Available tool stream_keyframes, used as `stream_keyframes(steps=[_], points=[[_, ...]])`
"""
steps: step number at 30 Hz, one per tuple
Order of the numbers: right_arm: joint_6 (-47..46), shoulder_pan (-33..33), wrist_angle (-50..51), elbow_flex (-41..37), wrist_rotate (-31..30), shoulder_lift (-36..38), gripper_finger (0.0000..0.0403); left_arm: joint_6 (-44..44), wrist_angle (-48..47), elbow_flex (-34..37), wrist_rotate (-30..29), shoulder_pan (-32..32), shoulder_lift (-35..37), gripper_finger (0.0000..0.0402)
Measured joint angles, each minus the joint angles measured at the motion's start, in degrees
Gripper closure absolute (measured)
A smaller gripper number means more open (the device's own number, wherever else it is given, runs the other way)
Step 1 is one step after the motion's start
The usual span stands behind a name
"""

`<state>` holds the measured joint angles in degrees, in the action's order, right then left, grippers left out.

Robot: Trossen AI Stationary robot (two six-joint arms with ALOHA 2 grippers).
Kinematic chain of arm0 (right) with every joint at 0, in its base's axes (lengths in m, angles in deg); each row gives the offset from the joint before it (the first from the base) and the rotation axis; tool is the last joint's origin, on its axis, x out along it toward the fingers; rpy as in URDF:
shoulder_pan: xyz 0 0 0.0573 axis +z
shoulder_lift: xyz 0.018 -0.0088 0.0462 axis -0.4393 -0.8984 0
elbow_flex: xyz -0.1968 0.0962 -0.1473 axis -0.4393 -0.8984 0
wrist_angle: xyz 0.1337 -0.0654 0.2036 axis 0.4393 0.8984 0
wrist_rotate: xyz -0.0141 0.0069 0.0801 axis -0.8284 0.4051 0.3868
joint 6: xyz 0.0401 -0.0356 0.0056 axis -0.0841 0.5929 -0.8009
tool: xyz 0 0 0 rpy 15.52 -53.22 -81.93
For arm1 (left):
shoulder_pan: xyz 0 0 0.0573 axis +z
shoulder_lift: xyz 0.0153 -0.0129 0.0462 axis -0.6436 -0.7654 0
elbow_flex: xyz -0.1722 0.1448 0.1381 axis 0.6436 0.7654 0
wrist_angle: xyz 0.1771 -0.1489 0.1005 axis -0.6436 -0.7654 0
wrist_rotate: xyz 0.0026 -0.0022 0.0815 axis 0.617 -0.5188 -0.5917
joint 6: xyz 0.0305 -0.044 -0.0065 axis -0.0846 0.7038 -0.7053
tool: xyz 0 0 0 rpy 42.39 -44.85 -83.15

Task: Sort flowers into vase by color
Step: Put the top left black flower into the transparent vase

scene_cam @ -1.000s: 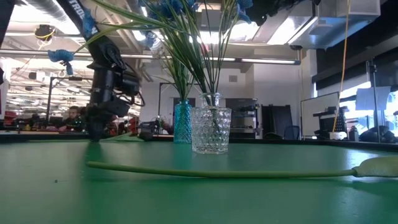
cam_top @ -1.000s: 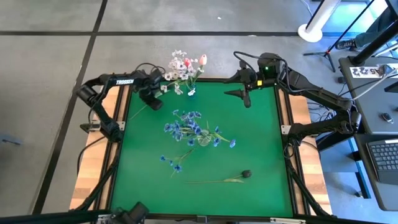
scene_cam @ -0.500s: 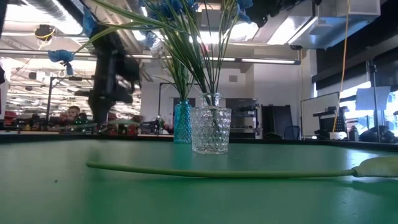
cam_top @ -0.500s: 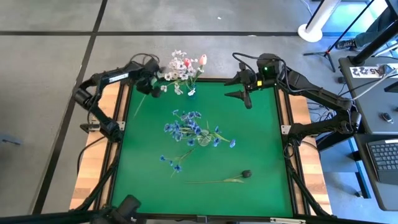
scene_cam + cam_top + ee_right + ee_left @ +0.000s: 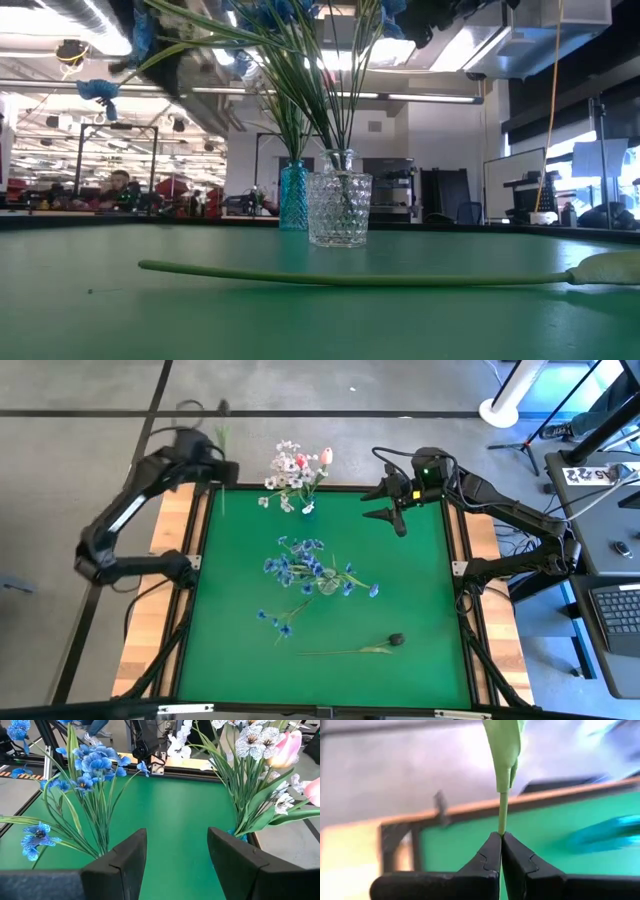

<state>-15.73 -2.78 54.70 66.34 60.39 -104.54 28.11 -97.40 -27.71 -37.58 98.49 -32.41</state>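
From above, your left gripper (image 5: 212, 460) is lifted over the table's far-left corner, a thin green stem (image 5: 222, 438) in it; the right gripper (image 5: 385, 513) hovers near the far-right corner. White and pink flowers (image 5: 296, 468) stand at the far edge, blue flowers (image 5: 315, 568) mid-table, a loose blue spray (image 5: 274, 622) and a dark bud (image 5: 396, 639) lie nearer. At table height, a clear vase (image 5: 340, 210) stands beside a teal vase (image 5: 293, 196). Your left wrist camera shows the fingers (image 5: 490, 857) pressed together on the stem. Your right wrist camera shows the fingers (image 5: 127, 857) spread. Some writing is partly readable.
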Motion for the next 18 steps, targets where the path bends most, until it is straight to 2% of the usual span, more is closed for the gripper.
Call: stream_keyframes(steps=[5,9,11,14,18], points=[[-0.1,0.0,1.1,0.0,0.0,0.0,0.0197,0.8,4.4,-4.5,5.0,-5.0,10.4,0.0401],[-0.8,0.0,1.2,0.0,0.0,0.0,0.0197,1.5,11.0,-4.9,9.2,-13.2,17.4,0.0401],[-1.6,0.0,1.2,0.0,0.0,0.0,0.0197,1.8,13.0,-4.9,9.3,-18.6,19.5,0.0401],[-2.4,0.0,1.2,0.0,0.0,0.0,0.0197,2.7,16.2,-4.2,6.5,-27.2,20.9,0.0401],[-3.7,0.0,1.4,0.0,0.9,0.0,0.0197,1.2,25.2,-1.4,3.1,-38.5,20.3,0.0401]])
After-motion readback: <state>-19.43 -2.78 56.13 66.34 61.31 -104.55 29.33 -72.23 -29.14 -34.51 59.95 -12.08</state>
